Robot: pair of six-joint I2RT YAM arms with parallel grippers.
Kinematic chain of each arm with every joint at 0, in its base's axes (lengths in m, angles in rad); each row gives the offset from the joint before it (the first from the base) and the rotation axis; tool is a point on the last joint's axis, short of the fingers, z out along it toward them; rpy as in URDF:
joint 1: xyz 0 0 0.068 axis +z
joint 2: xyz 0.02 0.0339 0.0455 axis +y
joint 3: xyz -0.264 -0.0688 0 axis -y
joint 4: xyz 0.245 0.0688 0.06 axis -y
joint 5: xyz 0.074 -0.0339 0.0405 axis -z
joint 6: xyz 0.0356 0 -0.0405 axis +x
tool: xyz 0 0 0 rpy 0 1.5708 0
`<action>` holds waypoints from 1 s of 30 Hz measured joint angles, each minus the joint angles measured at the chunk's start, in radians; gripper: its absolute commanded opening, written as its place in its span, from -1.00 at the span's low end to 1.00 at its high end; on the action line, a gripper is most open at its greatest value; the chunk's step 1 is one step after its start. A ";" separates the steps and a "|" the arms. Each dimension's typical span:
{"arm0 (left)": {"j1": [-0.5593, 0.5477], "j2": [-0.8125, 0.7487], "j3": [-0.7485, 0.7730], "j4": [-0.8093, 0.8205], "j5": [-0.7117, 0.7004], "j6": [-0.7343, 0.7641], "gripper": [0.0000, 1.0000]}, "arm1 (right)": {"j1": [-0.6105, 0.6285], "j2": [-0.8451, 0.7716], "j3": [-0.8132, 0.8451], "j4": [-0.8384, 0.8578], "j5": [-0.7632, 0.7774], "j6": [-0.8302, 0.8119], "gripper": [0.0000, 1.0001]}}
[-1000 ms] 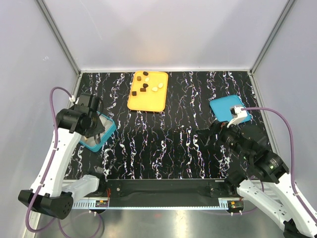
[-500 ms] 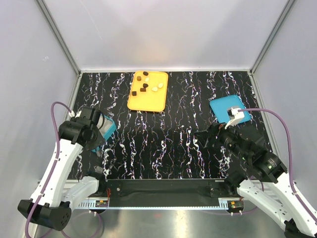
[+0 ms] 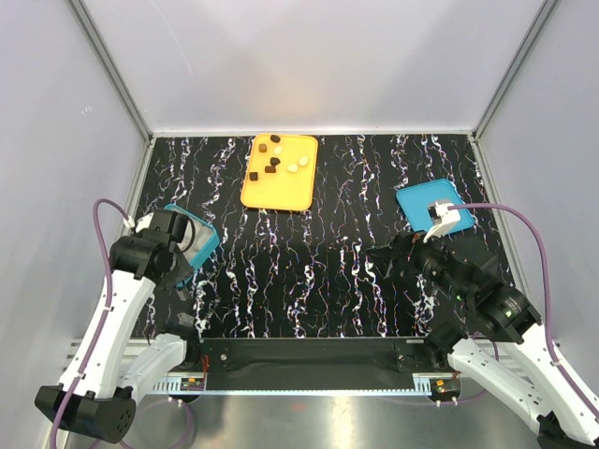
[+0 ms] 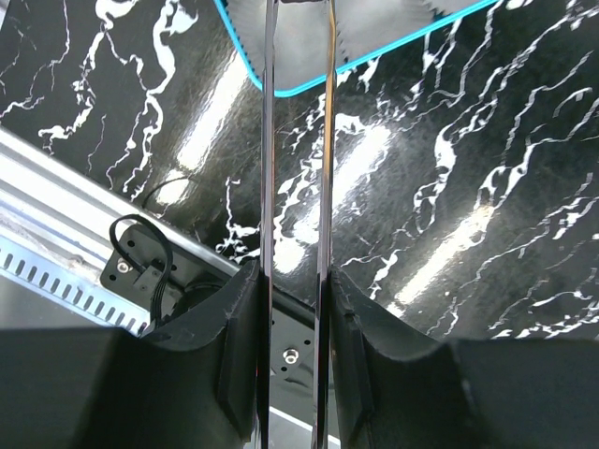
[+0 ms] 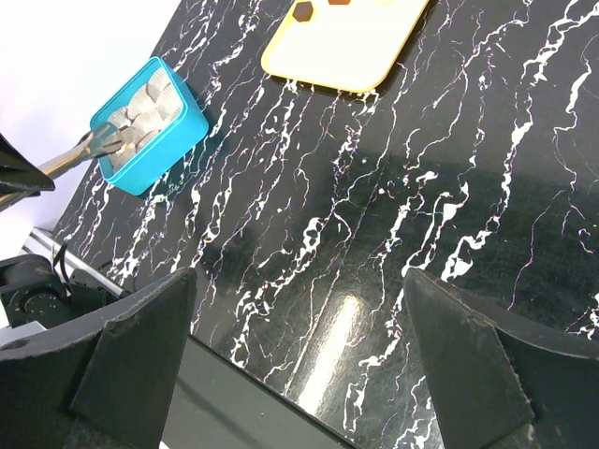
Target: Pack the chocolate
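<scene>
The left hand (image 5: 100, 145) sat at the near-left of the worktop (image 3: 309, 267). Its dark fingers were closed on a pair of thin metal tongs at the corner of the teal box (image 5: 168, 152), and the tongs appeared to reach over the box's wall. The box was rigid and straight-sided, and inside it was a pale silvery liner of small rounded cups.

The chocolate (image 3: 273, 161) was well apart from the box, up and to the right of it, at the far middle of the worktop. The pieces were scattered over the far end of the orange tray (image 3: 279, 195): dark brown cubes and pale cream rounds, all tiny. The tray was flat and matte, with rounded corners and a low rim. The worktop was glossy black with white veins and threw back glare.

The right hand (image 5: 298, 290) hovered over the near-right with its broad dark fingers spread wide, holding nothing. From it the chocolate lay ahead and to the left. By my reading it was the free hand to reach across, and such small pieces would want a narrow, careful pinch.

Beyond it lay a flat teal piece (image 3: 416, 201), partly hidden by the wrist.
</scene>
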 measured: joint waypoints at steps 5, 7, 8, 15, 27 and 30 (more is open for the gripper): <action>0.001 0.000 -0.016 -0.001 0.000 0.000 -0.42 | 0.000 0.004 0.000 0.000 0.000 -0.003 0.99; 0.001 -0.001 -0.023 0.001 0.000 0.000 -0.41 | 0.000 0.005 0.000 0.000 0.001 -0.003 0.99; 0.001 -0.001 -0.029 0.001 0.000 0.000 -0.41 | 0.000 0.005 0.000 0.000 0.001 -0.003 0.99; 0.001 -0.008 -0.047 0.000 0.000 0.000 -0.40 | 0.000 0.005 0.000 0.000 0.010 -0.007 0.99; 0.001 -0.008 -0.048 0.000 0.000 0.000 -0.35 | 0.001 0.005 0.000 0.000 0.019 -0.010 0.99; 0.001 -0.009 -0.048 0.000 0.001 0.001 -0.35 | 0.001 0.005 0.000 0.000 0.019 -0.010 0.99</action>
